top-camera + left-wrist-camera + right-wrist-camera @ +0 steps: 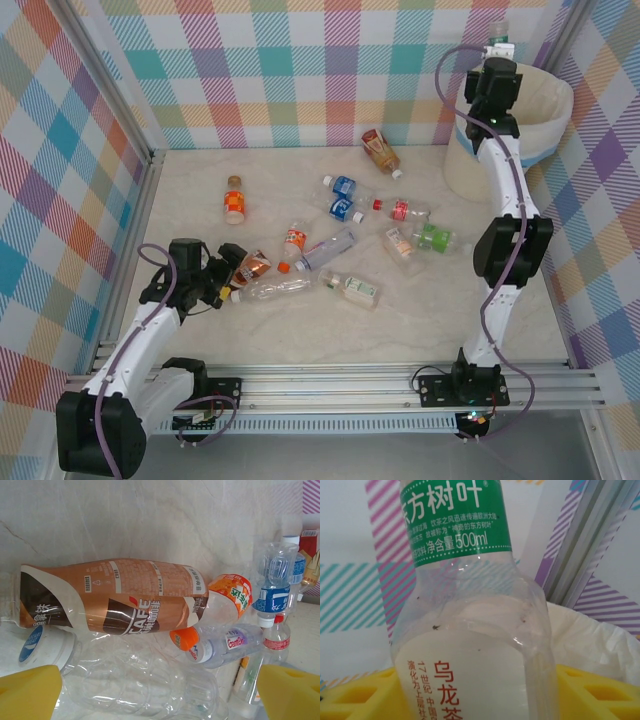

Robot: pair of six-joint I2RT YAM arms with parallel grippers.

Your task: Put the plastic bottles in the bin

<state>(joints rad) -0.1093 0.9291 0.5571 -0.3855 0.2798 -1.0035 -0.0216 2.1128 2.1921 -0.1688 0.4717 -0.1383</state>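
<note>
Over on the left, the left gripper [224, 272] is sitting low over the table [300, 335], jaws spread wide and nothing between them, its yellow fingertips [30, 695] poking into the bottom corners of the wrist view. Right in front of it the brown café bottle [115, 597] is lying on its side, and the crushed clear bottle [145, 685] is lying just beside it, nearer the fingers. The orange-capped bottle [293, 246] is resting close by, cap toward the brown one's base, while the orange-labelled bottle [234, 200] is sitting well apart, farther back. Moving to the middle, the two blue-labelled bottles [345, 198] are lying side by side, the red-labelled bottle [402, 210] just to their right, the green-labelled bottle [432, 238] a little nearer, the white-and-green bottle [355, 288] nearest the arms, and another brown bottle [381, 150] by the back wall, all of them lying on the table, none in the bin [550, 100]. On the right, the right gripper [497, 62] is reaching high at the bin's left rim, letting go of the other green-labelled bottle [465, 605], which is standing upright between the yellow pads, with the white liner [590, 635] showing behind and below it.
</note>
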